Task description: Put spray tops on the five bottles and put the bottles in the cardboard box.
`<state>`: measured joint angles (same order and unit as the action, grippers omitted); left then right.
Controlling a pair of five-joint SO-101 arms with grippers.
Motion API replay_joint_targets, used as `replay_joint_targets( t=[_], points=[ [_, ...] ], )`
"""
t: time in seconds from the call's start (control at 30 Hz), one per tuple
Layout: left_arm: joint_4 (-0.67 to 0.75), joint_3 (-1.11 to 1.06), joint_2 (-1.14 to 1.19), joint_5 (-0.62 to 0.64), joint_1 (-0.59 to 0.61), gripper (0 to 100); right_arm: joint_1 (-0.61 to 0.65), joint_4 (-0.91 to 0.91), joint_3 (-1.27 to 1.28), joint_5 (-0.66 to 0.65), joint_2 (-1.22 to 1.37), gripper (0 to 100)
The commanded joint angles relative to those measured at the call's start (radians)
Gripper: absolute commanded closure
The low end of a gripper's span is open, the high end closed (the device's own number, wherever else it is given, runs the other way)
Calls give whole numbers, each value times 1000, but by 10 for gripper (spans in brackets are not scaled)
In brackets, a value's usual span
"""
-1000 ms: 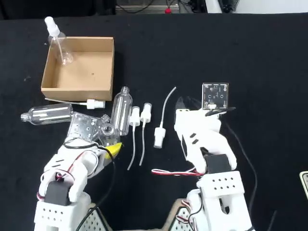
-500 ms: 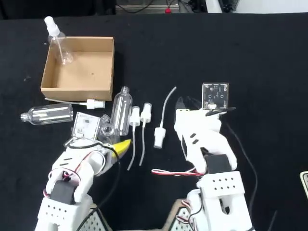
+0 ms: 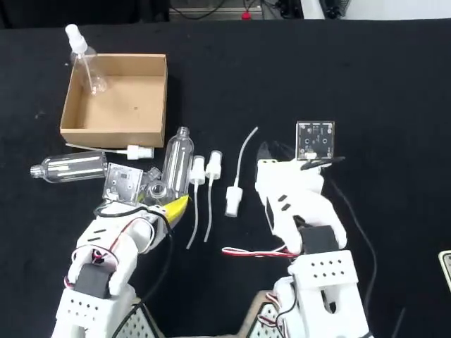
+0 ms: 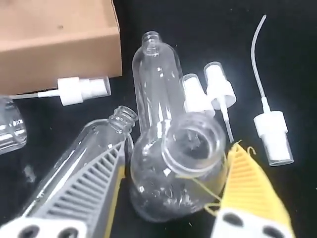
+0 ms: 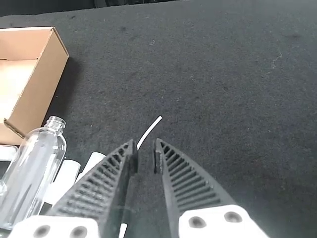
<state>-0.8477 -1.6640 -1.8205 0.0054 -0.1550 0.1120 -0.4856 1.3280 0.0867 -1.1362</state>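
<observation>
**L arm.** The left gripper [image 4: 178,145] sits low over the bottle cluster on the black worktop [image 3: 366,84], just in front of the cardboard box [image 3: 113,134]. Its jaws are wide open and straddle the straddled bottle [image 4: 168,188], which has no top and whose open neck faces the wrist cam. The grey jaw runs along 1 side of the body and the yellow jaw sits beside the neck on the other. Firm contact cannot be confirmed.

**Bottles.**
- The 2nd bottle [image 4: 91,144], no top, lies partly under the grey jaw, against the straddled one.
- The 3rd bottle [image 3: 177,160], no top, lies just beyond the gripper, neck pointing away from the arms, near the box's front right corner.
- The 4th bottle [image 3: 69,169], no top, lies on its side in front of the box, to the gripper's left.
- The capped bottle [image 3: 86,65], top fitted, stands tilted in the box's far left corner.

**Loose tops.**
- The 1st spray top [image 3: 135,151] lies along the box front wall.
- The 2nd spray top [image 3: 196,169] and 3rd spray top [image 3: 214,165] lie side by side just right of the 3rd bottle, tubes trailing toward the arms.
- The 4th spray top [image 3: 234,199] lies further right, its curved tube pointing away.

**R arm.** The right gripper [image 5: 145,144] hangs over the worktop right of the tops. Its jaws are all but closed, with a narrow slit between them and nothing held.
</observation>
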Motion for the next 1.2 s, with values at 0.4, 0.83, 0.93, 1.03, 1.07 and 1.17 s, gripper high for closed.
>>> replay_joint_targets(
  t=[0.4,0.83,0.93,1.03,1.07,1.17],
  points=[
    [21,16,-6,11,-22,770,-5,26,-10,0,-13,942],
    [-49,199,-6,8,-114,784,-5,26,-10,0,-13,942],
    [-110,225,-6,-54,-186,784,-5,23,-10,8,-12,942],
    [-166,243,-6,-141,-231,784,-2,18,-12,9,-12,942],
    [-190,254,-6,-158,-242,784,0,3,-19,9,-12,942],
    [-278,303,-6,-173,-268,784,2,-46,-45,29,-7,942]
  ],
)
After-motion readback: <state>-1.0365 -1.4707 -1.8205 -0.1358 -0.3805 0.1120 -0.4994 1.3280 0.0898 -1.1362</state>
